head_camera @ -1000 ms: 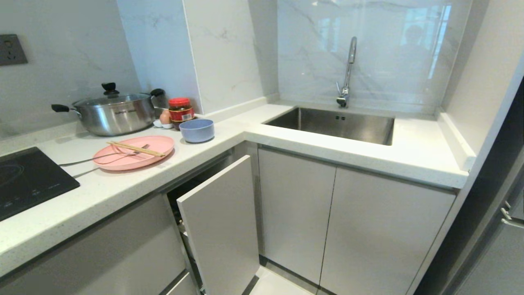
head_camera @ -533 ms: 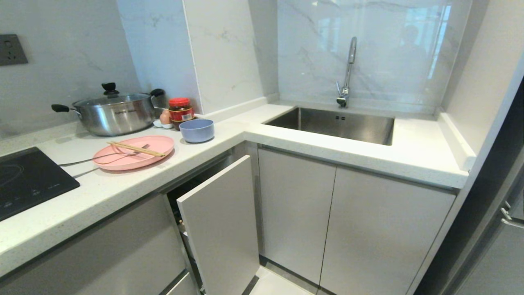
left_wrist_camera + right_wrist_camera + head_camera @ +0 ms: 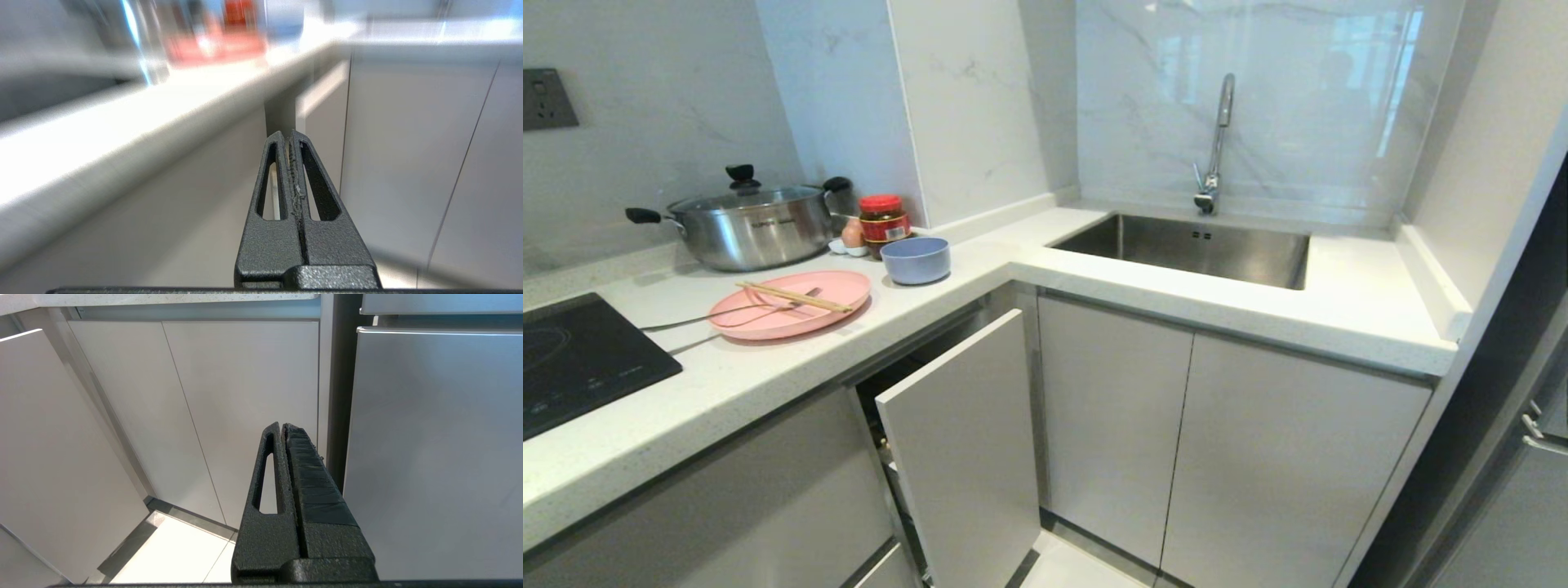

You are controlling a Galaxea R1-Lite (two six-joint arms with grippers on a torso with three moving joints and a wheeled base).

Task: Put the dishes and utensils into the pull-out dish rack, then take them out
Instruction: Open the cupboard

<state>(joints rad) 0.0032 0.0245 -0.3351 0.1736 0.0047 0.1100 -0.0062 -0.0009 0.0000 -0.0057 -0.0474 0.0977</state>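
On the counter at the left lies the pink plate [image 3: 790, 304], with the wooden chopsticks [image 3: 795, 297] and a slim metal utensil [image 3: 727, 310] resting across it. The pale-blue bowl [image 3: 916, 260] stands just right of the plate. Below them the pull-out dish rack's white front panel [image 3: 964, 441] stands a little way out of the cabinet row, and its wire basket is hidden behind it. Neither arm shows in the head view. My left gripper [image 3: 289, 132] is shut and empty, low beside the counter edge, pointing at the panel [image 3: 322, 94]. My right gripper [image 3: 282, 425] is shut and empty before the cabinet doors.
A lidded steel pot [image 3: 747, 222], a red-capped jar [image 3: 883, 220] and an egg [image 3: 852, 234] stand behind the dishes. A black hob [image 3: 572, 359] is at the far left. The steel sink [image 3: 1192, 245] with its faucet [image 3: 1217, 139] fills the corner; a steel fridge [image 3: 433, 457] is at the right.
Nothing on the counter or the rack panel has moved. A faint reflection of a person on the glossy wall behind the faucet is still there.
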